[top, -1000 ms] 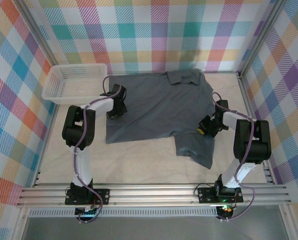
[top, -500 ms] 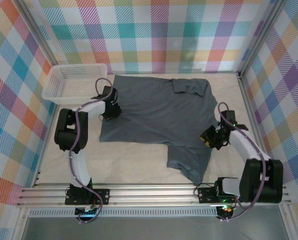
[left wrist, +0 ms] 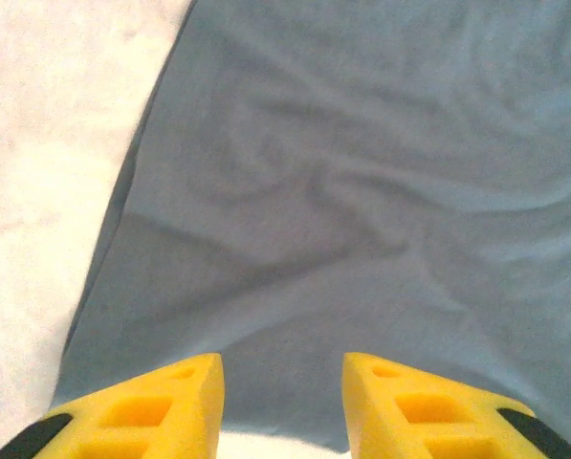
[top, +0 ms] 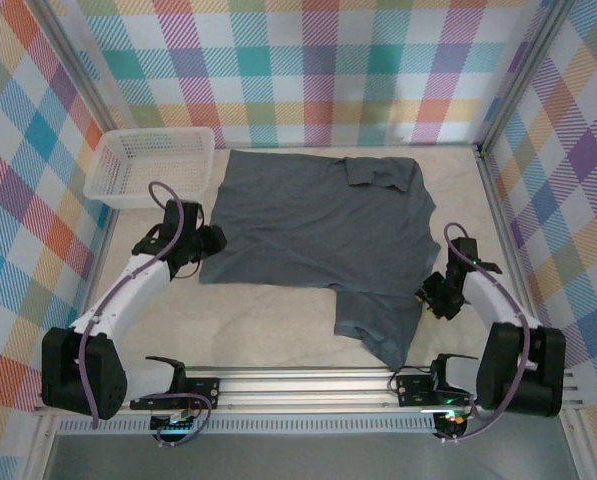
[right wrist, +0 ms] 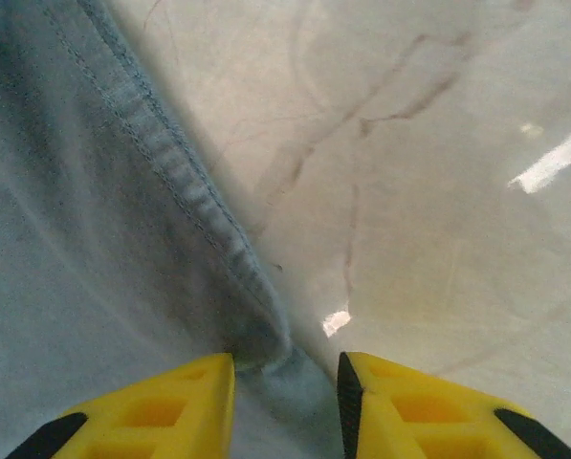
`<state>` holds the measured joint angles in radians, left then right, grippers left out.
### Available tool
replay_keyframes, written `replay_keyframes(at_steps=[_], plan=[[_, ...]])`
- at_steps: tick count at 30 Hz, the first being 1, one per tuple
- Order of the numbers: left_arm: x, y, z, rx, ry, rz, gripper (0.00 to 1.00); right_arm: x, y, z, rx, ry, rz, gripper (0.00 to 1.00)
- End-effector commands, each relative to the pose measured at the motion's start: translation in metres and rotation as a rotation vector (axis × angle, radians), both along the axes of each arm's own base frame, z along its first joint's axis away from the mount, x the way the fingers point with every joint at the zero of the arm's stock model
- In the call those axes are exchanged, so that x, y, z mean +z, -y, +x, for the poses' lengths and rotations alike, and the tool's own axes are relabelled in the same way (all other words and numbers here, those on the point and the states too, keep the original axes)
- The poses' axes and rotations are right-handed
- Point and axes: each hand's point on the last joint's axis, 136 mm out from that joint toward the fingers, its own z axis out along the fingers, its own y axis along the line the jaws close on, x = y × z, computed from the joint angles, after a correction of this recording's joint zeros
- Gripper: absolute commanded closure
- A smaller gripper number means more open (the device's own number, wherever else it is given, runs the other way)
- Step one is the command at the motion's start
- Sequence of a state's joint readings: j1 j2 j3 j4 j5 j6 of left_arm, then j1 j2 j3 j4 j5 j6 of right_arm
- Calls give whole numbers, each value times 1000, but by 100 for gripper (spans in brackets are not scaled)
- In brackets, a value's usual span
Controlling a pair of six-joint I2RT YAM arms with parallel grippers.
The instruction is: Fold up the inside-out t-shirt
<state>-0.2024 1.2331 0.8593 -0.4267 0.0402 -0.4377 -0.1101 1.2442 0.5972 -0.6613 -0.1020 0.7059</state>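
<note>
Lying spread flat across the middle of the bench (top: 268, 330): t-shirt (top: 318, 225), 1 flap trailing toward the near right. Left hand (top: 206, 243) at the near left corner, fingers (left wrist: 161, 411) parted over the fabric, grasping nothing. Right hand (top: 433, 295) at the right edge, likewise unclenched, stitched hem running into the gap between its 2 fingers. Basket (top: 153, 165) near the far left corner.
</note>
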Motion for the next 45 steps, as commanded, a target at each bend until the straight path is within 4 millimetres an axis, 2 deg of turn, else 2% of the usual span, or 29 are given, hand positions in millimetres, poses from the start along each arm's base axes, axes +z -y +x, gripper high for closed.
replay_keyframes(at_steps=[1, 3, 6, 8, 10, 15, 20, 22, 27, 29, 31, 34, 35, 39, 42, 45], plan=[[-20, -6, -20, -3, -63, 37, 60, 1, -9, 26, 45, 82, 55, 69], [-27, -12, -25, 23, -86, 56, 59, -3, -4, 28, 38, 73, 29, 77], [-33, -34, -35, 122, -127, 135, 58, 1, 9, 25, 32, 56, -49, 99], [-37, -51, -45, 189, -174, 207, 57, 10, 21, 14, 17, 31, -124, 100], [-43, -59, -52, 211, -231, 255, 57, 20, 32, 5, 1, 57, -191, 100], [-82, -41, -61, 165, -401, 184, 57, 23, 22, -5, 10, 109, -147, 100], [-98, -26, -54, 163, -399, 94, 58, 22, 13, 2, 27, 126, -96, 100], [-103, -25, -54, 165, -411, 85, 58, 23, 13, 5, 40, 124, -95, 100], [-130, -24, -62, 191, -506, 44, 59, 22, 12, 8, 48, 112, -87, 100], [-135, -27, -65, 204, -526, 54, 65, 22, 12, 8, 37, 111, -87, 100], [-136, -31, -66, 221, -525, 67, 72, 22, 12, 8, 32, 112, -85, 100], [-132, -37, -68, 250, -520, 69, 96, 21, 16, 3, 24, 92, -107, 100], [-130, -41, -70, 263, -521, 77, 100, 21, 19, 1, 16, 80, -123, 100], [-113, -59, -89, 314, -508, 100, 100, 27, 41, -26, -50, 8, -248, 100], [-103, -50, -100, 280, -471, 36, 100, 25, 27, -31, -57, 46, -171, 100], [-102, -41, -111, 256, -486, -21, 100, 28, 24, -37, -85, 44, -147, 100]])
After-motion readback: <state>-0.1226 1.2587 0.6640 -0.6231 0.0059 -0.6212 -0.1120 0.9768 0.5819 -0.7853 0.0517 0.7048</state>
